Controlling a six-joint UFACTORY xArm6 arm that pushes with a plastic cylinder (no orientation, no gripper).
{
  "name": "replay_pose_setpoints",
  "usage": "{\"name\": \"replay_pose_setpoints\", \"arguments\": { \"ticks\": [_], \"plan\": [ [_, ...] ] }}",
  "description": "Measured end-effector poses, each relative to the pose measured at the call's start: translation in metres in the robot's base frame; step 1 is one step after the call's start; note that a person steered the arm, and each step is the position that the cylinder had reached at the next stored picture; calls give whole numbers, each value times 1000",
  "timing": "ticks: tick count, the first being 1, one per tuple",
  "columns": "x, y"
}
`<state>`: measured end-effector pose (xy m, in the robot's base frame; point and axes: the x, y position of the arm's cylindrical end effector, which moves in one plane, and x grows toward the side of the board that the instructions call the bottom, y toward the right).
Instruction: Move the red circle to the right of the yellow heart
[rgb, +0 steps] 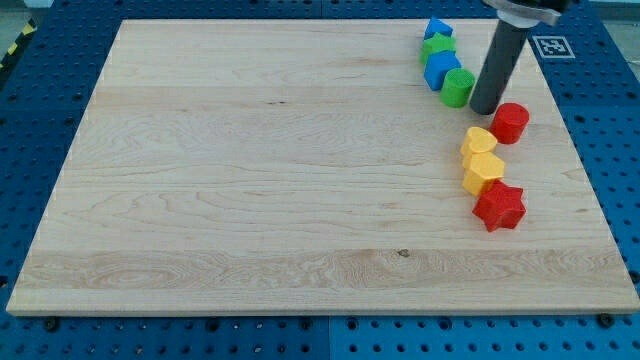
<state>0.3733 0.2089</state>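
Note:
The red circle (511, 122) lies near the board's right side, just to the upper right of the yellow heart (479, 142). The two look close or touching. My tip (484, 108) is at the end of the dark rod, just left of and slightly above the red circle, right next to the green circle (458, 88). The tip sits above the yellow heart.
A yellow block (483, 172) lies below the heart, and a red star (499, 206) below that. At the view's top right a blue block (437, 29), a green block (438, 45) and another blue block (441, 68) run down to the green circle. The wooden board (260, 170) rests on a blue pegboard.

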Motion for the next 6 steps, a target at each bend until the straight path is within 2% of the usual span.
{"name": "replay_pose_setpoints", "arguments": {
  "ticks": [1, 3, 6],
  "plan": [
    [0, 21],
    [9, 20],
    [71, 18]
  ]
}}
